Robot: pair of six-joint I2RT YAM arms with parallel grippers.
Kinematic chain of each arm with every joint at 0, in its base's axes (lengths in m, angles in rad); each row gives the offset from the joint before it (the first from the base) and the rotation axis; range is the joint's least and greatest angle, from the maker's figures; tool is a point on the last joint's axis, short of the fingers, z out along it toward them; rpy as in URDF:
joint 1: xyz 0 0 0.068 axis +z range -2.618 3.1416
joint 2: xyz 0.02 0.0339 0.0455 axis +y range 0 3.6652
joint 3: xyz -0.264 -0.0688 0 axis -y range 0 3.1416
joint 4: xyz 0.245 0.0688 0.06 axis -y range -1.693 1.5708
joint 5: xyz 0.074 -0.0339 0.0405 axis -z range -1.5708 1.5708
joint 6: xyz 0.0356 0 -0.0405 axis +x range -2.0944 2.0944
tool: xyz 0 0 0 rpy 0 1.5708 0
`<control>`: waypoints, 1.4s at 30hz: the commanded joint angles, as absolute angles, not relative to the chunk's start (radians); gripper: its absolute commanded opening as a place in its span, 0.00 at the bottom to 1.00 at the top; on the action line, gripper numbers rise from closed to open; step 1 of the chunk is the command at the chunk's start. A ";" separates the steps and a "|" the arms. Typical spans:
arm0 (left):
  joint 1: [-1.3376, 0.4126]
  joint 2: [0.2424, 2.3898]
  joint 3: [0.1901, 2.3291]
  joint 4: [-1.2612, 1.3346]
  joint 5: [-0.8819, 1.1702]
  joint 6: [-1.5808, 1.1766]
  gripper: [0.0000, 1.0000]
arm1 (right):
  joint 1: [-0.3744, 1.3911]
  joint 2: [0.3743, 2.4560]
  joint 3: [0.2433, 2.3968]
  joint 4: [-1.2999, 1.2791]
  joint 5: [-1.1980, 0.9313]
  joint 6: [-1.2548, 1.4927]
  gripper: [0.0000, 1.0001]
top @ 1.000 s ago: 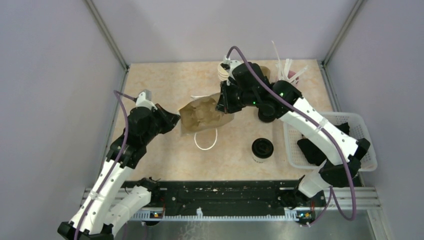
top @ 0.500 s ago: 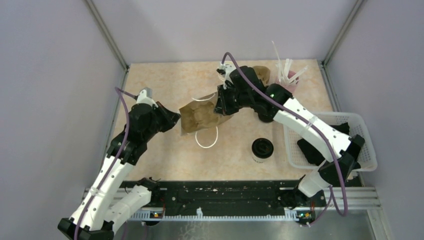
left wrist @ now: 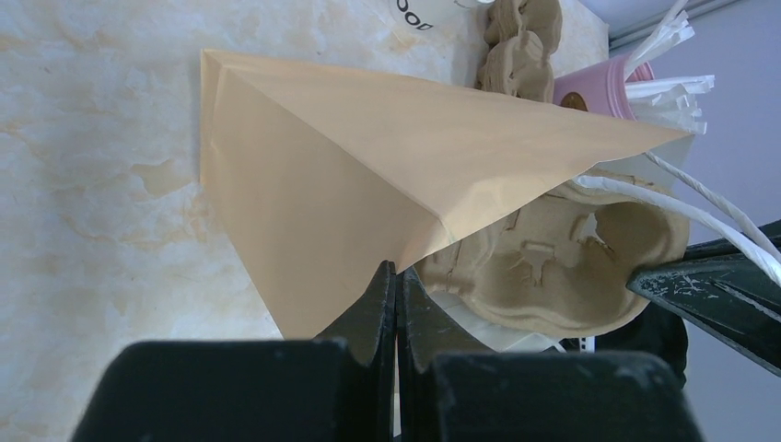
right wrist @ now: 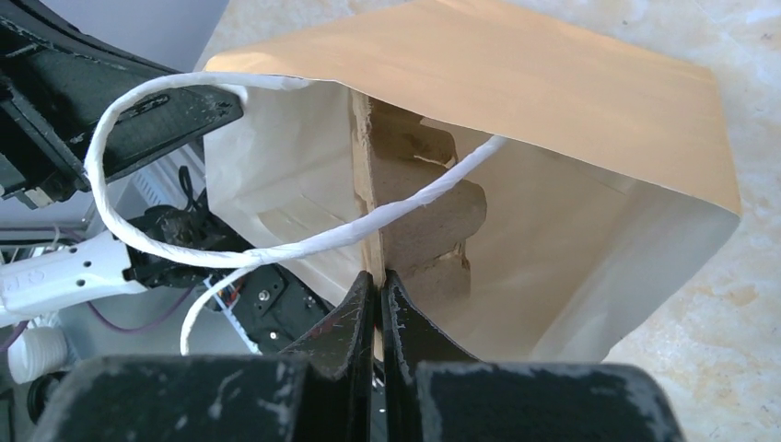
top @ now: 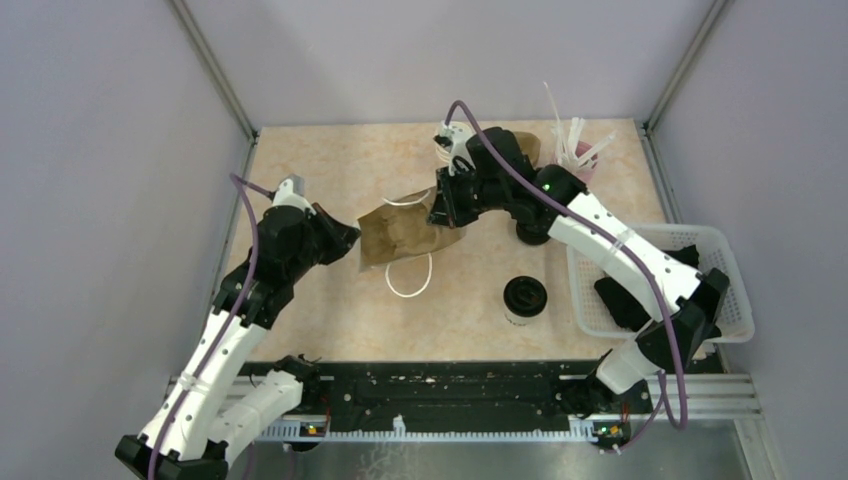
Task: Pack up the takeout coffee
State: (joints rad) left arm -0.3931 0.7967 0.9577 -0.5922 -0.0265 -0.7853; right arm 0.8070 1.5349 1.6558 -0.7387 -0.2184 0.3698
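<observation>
One paper bag [top: 405, 232] held at one end; one takeout coffee [top: 525, 298] outside it.
Left gripper [left wrist: 395, 273] is clenched on the bag's left end, right gripper [right wrist: 376, 281] on the cardboard carrier inside it. The takeout coffee stands upright at lower centre, apart from the bag, beside one basket [top: 700, 232].

Mouth of bag [top: 400, 235] part-filled by cardboard carrier [left wrist: 553, 267], handle cord [right wrist: 276, 244] across it; coffee cup [top: 524, 297] apart, bare table [top: 330, 170] around.

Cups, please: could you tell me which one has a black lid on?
The white cup standing alone left of the basket; the pink cup holds straws, lidless.
</observation>
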 commanded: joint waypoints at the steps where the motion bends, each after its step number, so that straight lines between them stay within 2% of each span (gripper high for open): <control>1: -0.393 0.812 0.994 -0.598 -0.037 -0.786 0.00 | 0.791 1.553 1.669 -0.668 -0.279 0.378 0.00; 2: -0.393 0.815 0.997 -0.599 -0.040 -0.787 0.00 | 0.785 1.561 1.672 -0.684 -0.229 0.384 0.06; 4: -0.393 0.827 1.012 -0.626 -0.063 -0.795 0.00 | 0.779 1.606 1.766 -0.854 -0.006 0.379 0.34; 6: -0.393 0.838 1.030 -0.658 -0.094 -0.812 0.00 | 0.780 1.622 1.886 -0.994 0.085 0.395 0.52; 10: -0.393 0.858 1.062 -0.686 -0.110 -0.811 0.00 | 0.782 1.582 1.984 -1.052 0.012 0.436 0.63; 15: -0.393 0.878 1.086 -0.681 -0.081 -0.814 0.00 | 0.781 1.538 2.000 -1.126 -0.020 0.408 0.66; 19: -0.393 0.897 1.090 -0.694 -0.065 -0.817 0.00 | 0.773 1.531 1.982 -1.210 0.075 0.427 0.75; 22: -0.393 0.898 1.090 -0.702 -0.050 -0.812 0.00 | 0.769 1.535 1.944 -1.207 0.098 0.449 0.76; 32: -0.393 0.752 0.865 -0.621 0.102 -0.818 0.00 | 0.771 1.383 1.479 -0.730 0.077 0.356 0.76; 37: -0.393 0.672 0.792 -0.581 0.154 -0.850 0.00 | 0.771 1.289 1.340 -0.640 0.067 0.362 0.76; 42: -0.393 0.677 0.800 -0.597 0.164 -0.868 0.00 | 0.770 1.190 1.202 -0.575 0.004 0.412 0.77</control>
